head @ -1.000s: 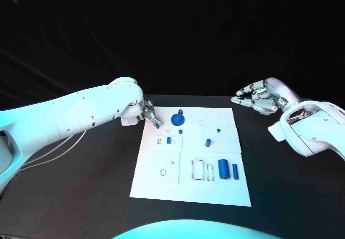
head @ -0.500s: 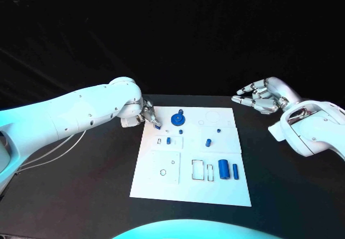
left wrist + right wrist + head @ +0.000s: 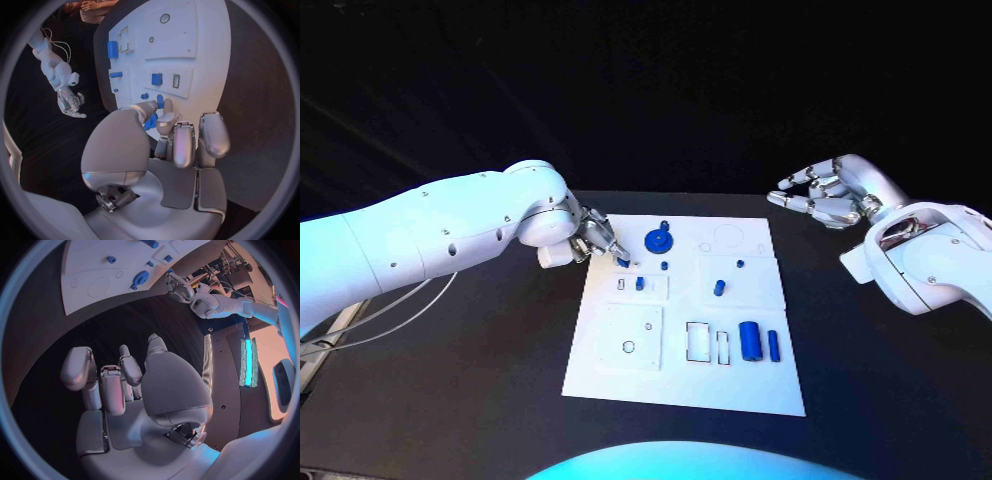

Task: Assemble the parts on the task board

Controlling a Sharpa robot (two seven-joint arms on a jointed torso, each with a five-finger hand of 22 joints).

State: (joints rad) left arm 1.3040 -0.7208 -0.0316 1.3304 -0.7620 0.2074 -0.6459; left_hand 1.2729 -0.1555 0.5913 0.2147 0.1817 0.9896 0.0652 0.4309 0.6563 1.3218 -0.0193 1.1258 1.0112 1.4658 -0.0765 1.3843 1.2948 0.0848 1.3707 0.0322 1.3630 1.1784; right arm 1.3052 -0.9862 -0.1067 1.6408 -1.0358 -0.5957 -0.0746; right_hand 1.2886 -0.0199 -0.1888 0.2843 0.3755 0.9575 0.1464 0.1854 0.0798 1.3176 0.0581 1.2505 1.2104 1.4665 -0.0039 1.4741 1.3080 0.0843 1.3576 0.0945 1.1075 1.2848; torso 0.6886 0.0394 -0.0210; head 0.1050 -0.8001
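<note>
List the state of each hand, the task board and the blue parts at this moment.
left hand: over the board's far left corner, pinching a small blue part.
right hand: raised off the board's far right side, fingers curled, holding nothing.
task board: flat on the table.
round blue part: on the board, beside the left hand.
blue cylinder: lying on the board, near side.

No writing can be made out anywhere here. The task board (image 3: pixel 733 385) carries only outlines and blue parts, no legible labels.
</note>
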